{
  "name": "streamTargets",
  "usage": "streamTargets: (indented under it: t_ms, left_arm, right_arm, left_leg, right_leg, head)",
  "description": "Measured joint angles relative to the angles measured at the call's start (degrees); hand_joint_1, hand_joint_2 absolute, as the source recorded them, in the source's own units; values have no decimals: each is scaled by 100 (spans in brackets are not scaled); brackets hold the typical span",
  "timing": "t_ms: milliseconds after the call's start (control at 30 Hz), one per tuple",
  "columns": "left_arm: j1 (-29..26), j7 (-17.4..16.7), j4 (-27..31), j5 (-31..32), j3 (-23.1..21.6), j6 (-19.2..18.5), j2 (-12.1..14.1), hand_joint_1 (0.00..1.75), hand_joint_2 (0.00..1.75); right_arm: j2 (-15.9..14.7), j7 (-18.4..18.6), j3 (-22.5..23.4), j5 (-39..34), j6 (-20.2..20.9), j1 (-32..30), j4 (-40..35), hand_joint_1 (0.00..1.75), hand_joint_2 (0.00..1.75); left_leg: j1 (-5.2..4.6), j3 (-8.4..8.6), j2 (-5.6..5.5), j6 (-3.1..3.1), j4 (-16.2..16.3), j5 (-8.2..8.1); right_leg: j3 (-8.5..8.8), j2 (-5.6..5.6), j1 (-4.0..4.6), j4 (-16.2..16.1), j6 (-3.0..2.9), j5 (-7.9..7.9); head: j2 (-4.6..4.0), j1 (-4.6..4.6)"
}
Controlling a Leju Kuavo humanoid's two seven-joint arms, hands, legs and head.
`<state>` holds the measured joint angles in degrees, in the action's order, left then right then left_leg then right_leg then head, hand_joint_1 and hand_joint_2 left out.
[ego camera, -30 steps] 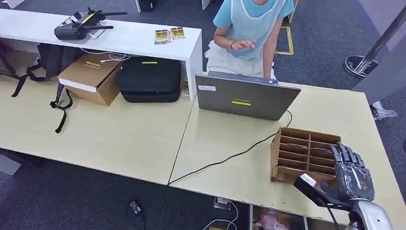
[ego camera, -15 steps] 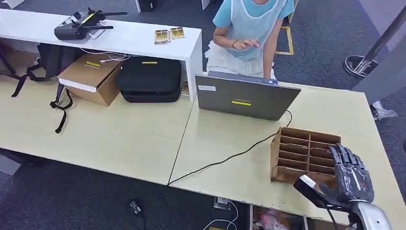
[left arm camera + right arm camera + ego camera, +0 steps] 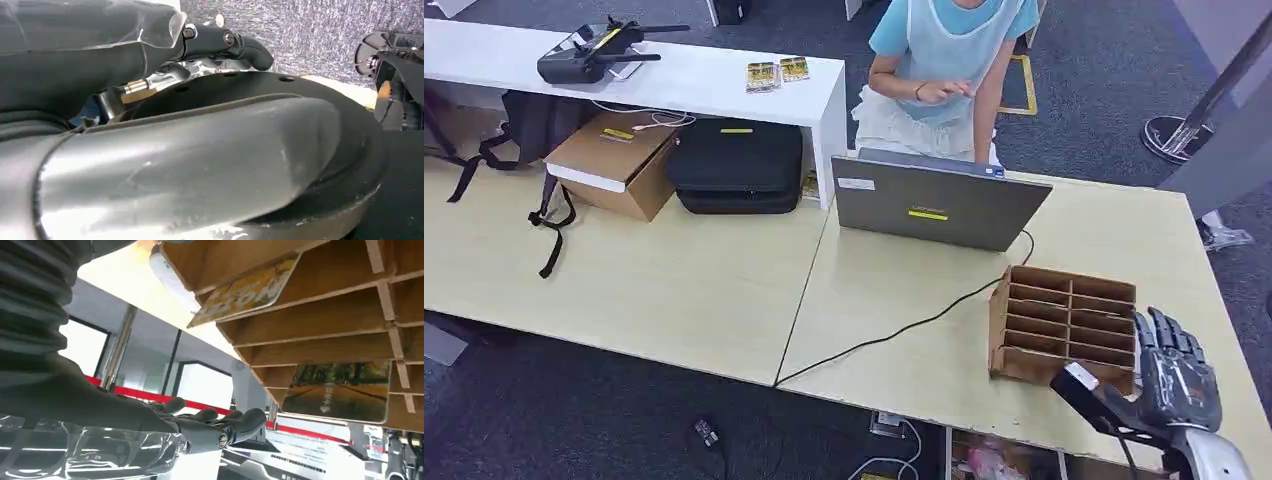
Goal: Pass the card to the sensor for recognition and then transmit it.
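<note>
A brown cardboard organizer [image 3: 1064, 325] with several slots stands on the near right of the table. In the right wrist view its slots [image 3: 320, 335] hold a yellow printed card [image 3: 247, 292] and a card with a tree-lined road picture [image 3: 337, 390]. My right hand [image 3: 1174, 380] hovers just right of the organizer's near corner with its fingers [image 3: 215, 427] stretched out and apart, holding nothing and clear of both cards. In the left wrist view, my left hand [image 3: 225, 40] hangs against dark robot parts, and its finger pose is unclear.
A grey laptop [image 3: 939, 205] stands open behind the organizer, and its black cable [image 3: 904, 325] runs across the table [image 3: 724, 290]. A person in blue [image 3: 949, 60] sits behind the laptop. Two small cards [image 3: 779, 72] lie on the white shelf [image 3: 694, 75].
My right hand has drifted a little to the right and toward the table's near edge, away from the organizer's front. The person's hand has shifted slightly.
</note>
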<state>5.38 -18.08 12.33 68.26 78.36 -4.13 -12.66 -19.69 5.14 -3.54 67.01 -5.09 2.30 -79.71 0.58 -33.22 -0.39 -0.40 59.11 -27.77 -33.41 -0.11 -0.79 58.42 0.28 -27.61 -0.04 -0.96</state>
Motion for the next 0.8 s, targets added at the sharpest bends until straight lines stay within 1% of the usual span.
streamTargets:
  t_ms: [433, 800]
  left_arm:
    - [-4, 0, 0, 17, 0, 2, 22, 0, 0]
    - [-13, 2, -2, 17, 0, -13, 31, 0, 0]
  right_arm:
    - [4, 0, 0, -17, 46, -20, 0, 0, 175]
    - [9, 24, -31, -2, 229, -28, 2, 0, 175]
  left_leg:
    - [0, 0, 0, 0, 0, 0]
    - [0, -1, 0, 0, 0, 0]
  right_leg:
    - [0, 0, 0, 0, 0, 0]
    - [0, 0, 0, 0, 0, 0]
  head:
    - [0, 0]
    - [0, 0]
